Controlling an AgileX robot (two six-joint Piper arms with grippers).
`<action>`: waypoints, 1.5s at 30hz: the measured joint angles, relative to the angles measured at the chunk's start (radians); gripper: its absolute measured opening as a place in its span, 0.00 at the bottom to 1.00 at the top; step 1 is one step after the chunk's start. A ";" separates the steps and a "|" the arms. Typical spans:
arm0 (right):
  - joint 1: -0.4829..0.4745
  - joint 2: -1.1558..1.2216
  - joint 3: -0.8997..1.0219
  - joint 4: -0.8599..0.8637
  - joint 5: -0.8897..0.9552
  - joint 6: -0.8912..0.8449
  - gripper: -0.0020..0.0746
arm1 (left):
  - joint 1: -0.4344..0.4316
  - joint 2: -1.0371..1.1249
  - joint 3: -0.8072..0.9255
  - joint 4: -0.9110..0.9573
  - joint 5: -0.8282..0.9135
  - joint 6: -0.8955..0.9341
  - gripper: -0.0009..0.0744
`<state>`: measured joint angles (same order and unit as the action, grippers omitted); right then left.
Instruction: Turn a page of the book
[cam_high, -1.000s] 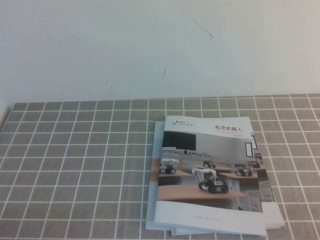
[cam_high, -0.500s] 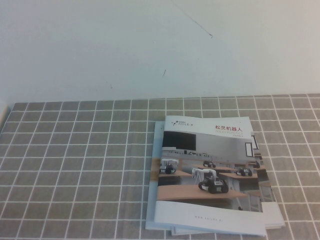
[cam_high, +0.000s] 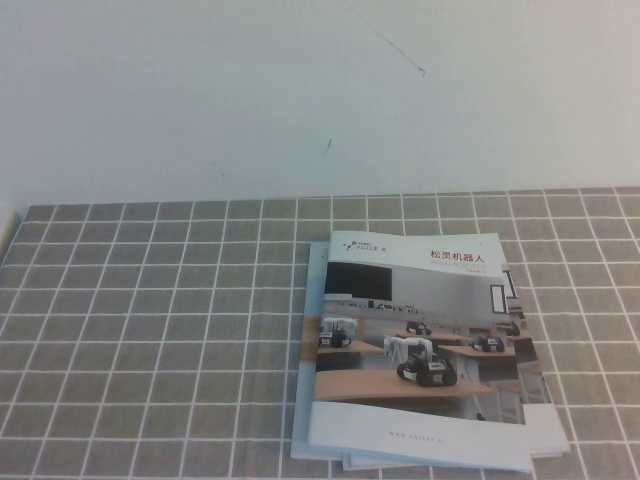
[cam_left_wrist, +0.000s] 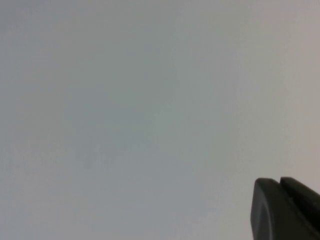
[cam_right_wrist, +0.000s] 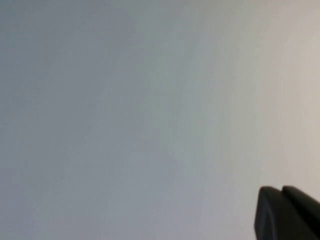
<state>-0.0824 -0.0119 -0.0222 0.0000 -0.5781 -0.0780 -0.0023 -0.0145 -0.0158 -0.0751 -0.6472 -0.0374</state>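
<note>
Grey checked cloth (cam_high: 150, 330) carries the closed glossy white book (cam_high: 420, 350) atop similar booklets (cam_high: 548, 425); right gripper (cam_right_wrist: 287, 212) closed, empty, facing blank wall; left gripper (cam_left_wrist: 285, 207) likewise placed, also closed, empty.

left pincer (cam_left_wrist: 285, 210) closed, right pincer (cam_right_wrist: 287, 212) closed

setting: staged tabletop test bench, room type not shown | evidence: grey cloth with white grid lines (cam_high: 150, 330) spread over table; plain white scuffed wall (cam_high: 300, 90) behind; glossy robot-maker booklets (cam_high: 420, 350) stacked on cloth
</note>
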 joint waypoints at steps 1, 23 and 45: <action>0.000 0.000 -0.040 0.000 0.077 0.001 0.02 | 0.000 0.000 -0.043 0.000 0.107 -0.002 0.01; 0.000 0.712 -0.748 0.442 1.297 -0.331 0.02 | 0.000 0.820 -0.794 -0.467 1.331 0.340 0.01; 0.127 1.550 -0.969 0.788 1.425 -0.804 0.03 | -0.282 1.704 -1.019 -1.345 1.150 1.058 0.01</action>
<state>0.0442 1.5378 -0.9912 0.7881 0.8470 -0.8822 -0.2842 1.6891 -1.0348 -1.4199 0.5031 1.0202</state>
